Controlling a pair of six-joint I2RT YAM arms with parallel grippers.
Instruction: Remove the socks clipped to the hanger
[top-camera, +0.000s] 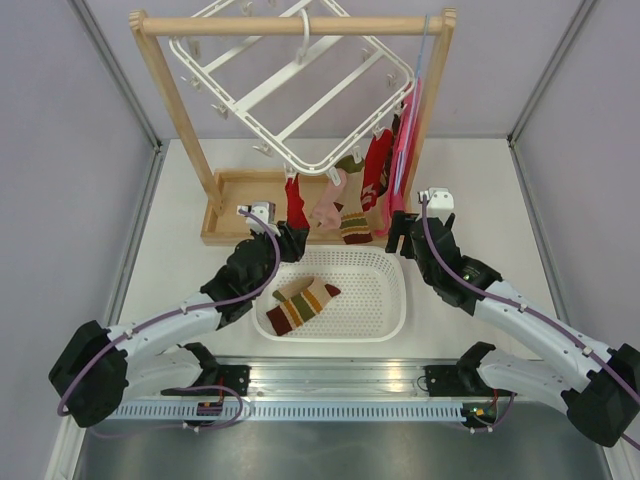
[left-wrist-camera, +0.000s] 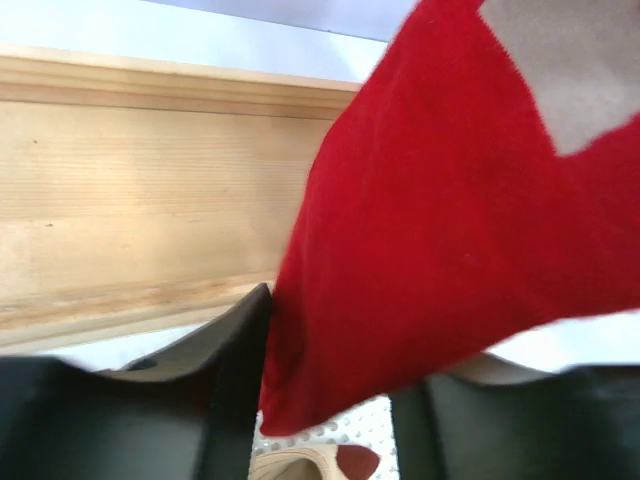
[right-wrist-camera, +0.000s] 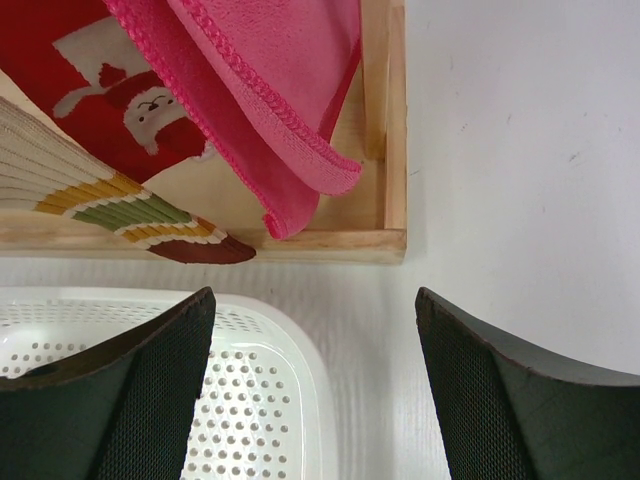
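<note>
Left gripper (left-wrist-camera: 335, 350): raised to the hanging row; fingers (left-wrist-camera: 230, 400) set either side of the lower end of a red sock (left-wrist-camera: 450, 250), dark pads at or against the cloth on both sides; firm clamp or mere contact not determinable from either view.
Red sock, position: leftmost of the row, hanging over the wooden tray (left-wrist-camera: 130, 200) at the rack's foot; upper end outside the wrist view, and judged from the top view to be clipped to the frame.
Right gripper (right-wrist-camera: 313, 300): fingers wide apart, nothing between them; hovering over the table by the basket's far right corner, near the corner of the tray.
Hanger (top-camera: 300, 100): white frame hooked on the rack's top bar, tilted, low corner toward the arms; most visible clips bare.
Socks on clips: at least four along the low edge, namely the red one, a pale pink sock (top-camera: 328, 205), a brown-and-cream sock (top-camera: 352, 225) and a marked red sock (top-camera: 377, 170); more possibly behind, overlap preventing a sure count.
Basket (top-camera: 385, 300): white, perforated, between the arms; striped socks (top-camera: 300, 305) inside, one or two, not separable.
Pink cloth (right-wrist-camera: 280, 90): hung beside the row, not part of the job.
Progress, as judged: started, well short of done; little delivered, most of the row outstanding.
Step in hand, as judged: securing the leftmost sock for a downward pull off its clip.
</note>
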